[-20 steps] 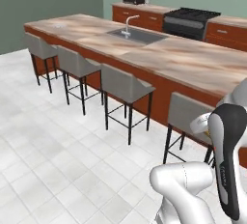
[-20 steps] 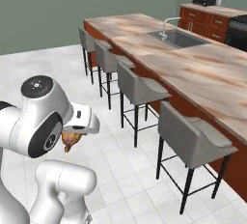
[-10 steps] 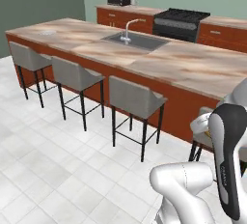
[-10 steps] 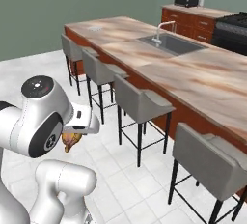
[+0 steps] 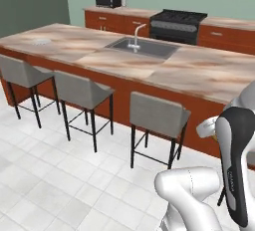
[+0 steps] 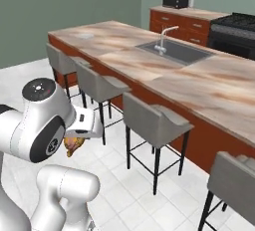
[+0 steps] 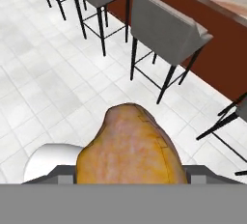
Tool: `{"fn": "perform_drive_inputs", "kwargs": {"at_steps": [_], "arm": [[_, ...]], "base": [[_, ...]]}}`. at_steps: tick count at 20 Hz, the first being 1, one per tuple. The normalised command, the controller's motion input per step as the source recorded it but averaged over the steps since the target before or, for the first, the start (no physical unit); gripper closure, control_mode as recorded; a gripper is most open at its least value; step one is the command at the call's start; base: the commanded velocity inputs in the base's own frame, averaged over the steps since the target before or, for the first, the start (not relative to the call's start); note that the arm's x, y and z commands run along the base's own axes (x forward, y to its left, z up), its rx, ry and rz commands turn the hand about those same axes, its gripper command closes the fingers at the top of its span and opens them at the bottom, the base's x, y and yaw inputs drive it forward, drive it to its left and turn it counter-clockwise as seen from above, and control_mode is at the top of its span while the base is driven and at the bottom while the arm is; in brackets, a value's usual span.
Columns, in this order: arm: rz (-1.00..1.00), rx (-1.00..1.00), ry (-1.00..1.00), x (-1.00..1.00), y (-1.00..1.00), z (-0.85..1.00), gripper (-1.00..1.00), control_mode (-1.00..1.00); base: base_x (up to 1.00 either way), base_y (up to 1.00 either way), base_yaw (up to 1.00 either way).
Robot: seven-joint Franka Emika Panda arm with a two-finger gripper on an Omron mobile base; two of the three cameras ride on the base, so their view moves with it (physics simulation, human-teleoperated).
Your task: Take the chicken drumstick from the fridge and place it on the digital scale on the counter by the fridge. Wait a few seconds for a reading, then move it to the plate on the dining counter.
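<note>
Carrying the chicken drumstick low and tucked close against the robot's own body looks like a travel posture: held in near the base, the meat is less likely to swing or strike a stool as the robot faces the dining counter. In the right base view the gripper hangs just below the white wrist block, over the tiled floor and short of the row of grey stools, with the golden-orange lump poking out beneath it. The hand view looks straight past the drumstick, which bulges up between the two grey finger bases at the bottom, so the fingers are clamped on its sides rather than standing apart; the fingertips themselves are hidden behind the meat.

On the far left end of the island top lies a small pale round disc, probably the plate, well apart from the gripper, with the inset steel sink and its faucet between that end and the near part of the counter. It shows again in the right base view. Judging from the drumstick in hand and the island ahead, the weighing step appears done and the transfer to the plate is under way. The stools standing along the near side mean the arm will have to reach over them.
</note>
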Motion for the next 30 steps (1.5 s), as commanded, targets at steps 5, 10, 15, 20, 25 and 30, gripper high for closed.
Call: {"fn": "perform_drive_inputs", "kwargs": {"at_steps": [5, 10, 15, 20, 25, 30], "arm": [[0.0, 0.0, 0.0, 0.0, 0.0, 0.0, 1.0, 1.0], [0.0, 0.0, 0.0, 0.0, 0.0, 0.0, 1.0, 1.0], [0.0, 0.0, 0.0, 0.0, 0.0, 0.0, 1.0, 1.0], [0.0, 0.0, 0.0, 0.0, 0.0, 0.0, 1.0, 1.0], [0.0, 0.0, 0.0, 0.0, 0.0, 0.0, 1.0, 1.0], [0.0, 0.0, 0.0, 0.0, 0.0, 0.0, 1.0, 1.0]], "base": [[1.0, 1.0, -0.27], [1.0, 1.0, -0.27], [1.0, 1.0, -0.27], [1.0, 1.0, -0.27], [1.0, 1.0, -0.28], [1.0, 1.0, -0.28]]}}
